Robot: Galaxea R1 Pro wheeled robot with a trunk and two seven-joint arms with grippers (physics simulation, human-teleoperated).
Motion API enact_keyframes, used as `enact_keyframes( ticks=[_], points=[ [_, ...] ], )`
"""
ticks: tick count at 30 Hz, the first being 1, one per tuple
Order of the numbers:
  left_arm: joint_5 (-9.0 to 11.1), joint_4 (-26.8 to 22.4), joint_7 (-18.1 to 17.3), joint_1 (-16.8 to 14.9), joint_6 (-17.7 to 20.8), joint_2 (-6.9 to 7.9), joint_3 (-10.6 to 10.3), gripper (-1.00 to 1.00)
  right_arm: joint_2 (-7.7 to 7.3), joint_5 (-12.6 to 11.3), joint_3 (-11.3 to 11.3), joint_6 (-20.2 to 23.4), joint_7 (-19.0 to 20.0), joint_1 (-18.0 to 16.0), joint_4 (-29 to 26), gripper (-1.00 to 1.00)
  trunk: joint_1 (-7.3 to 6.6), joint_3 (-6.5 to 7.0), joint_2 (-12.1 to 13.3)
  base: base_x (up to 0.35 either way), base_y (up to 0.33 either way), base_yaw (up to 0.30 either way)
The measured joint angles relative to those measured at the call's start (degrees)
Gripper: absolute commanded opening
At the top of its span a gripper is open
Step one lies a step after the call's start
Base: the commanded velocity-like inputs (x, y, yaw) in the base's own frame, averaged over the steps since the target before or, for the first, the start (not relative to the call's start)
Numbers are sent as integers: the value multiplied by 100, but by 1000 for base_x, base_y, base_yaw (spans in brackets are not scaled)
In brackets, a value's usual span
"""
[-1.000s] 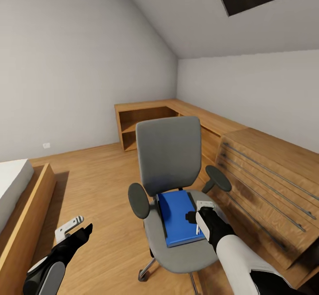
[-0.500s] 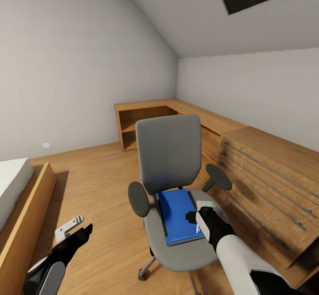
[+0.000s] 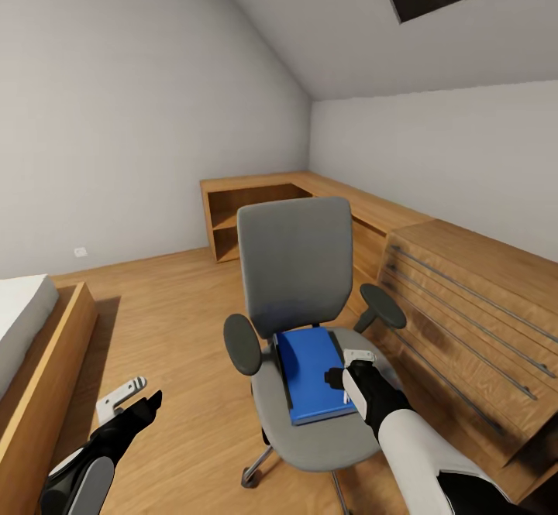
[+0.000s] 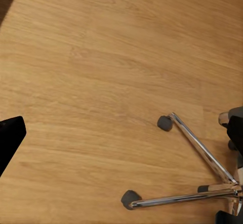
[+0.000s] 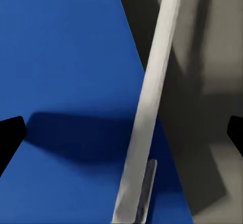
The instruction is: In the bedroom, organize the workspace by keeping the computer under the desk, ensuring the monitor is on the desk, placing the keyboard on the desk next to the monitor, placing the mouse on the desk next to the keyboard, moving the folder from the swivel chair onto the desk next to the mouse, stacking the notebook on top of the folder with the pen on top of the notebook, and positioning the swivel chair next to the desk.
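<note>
The swivel chair [image 3: 294, 267] stands in front of me, its grey seat facing me and its chrome base [image 4: 202, 183] on the wooden floor. The blue folder [image 3: 310, 368] lies flat on the seat. The whitish pen [image 3: 346, 397] rests across the folder's right edge; in the right wrist view the pen [image 5: 152, 97] runs over the folder [image 5: 66, 57] and the grey seat. My right gripper [image 3: 346, 369] hovers just above it, open, with its fingers wide of the pen. Low to the left of the chair, my left gripper [image 3: 149, 389] hangs open over the floor. Desk, monitor, keyboard, mouse, notebook and computer are out of view.
A light wooden drawer unit [image 3: 465, 314] stands close on the chair's right. A low wooden shelf unit [image 3: 256, 205] runs along the far walls into the corner. A bed in a wooden frame [image 3: 46, 345] is at the left. Bare floor [image 3: 178, 306] lies between bed and chair.
The whole picture has shifted very slightly upward, so the camera moved a touch. Neither arm nor the chair has visibly moved.
</note>
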Motion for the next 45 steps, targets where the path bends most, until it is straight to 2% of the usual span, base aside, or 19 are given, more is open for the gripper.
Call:
enact_keyframes(
  ticks=[20,21,45],
  points=[
    [0,0,0,0,0,2,0,100,1,-24,-1,-4,5,1,-63,100,44,-36,-80,0,0,0],
    [0,0,0,0,0,1,0,100,1,-25,-1,-4,4,1,-63,-100,44,-36,-80,0,0,0],
    [0,0,-1,0,-9,6,0,100,0,-12,0,-2,11,1,-67,-100,44,-36,-80,0,0,0]
  ],
)
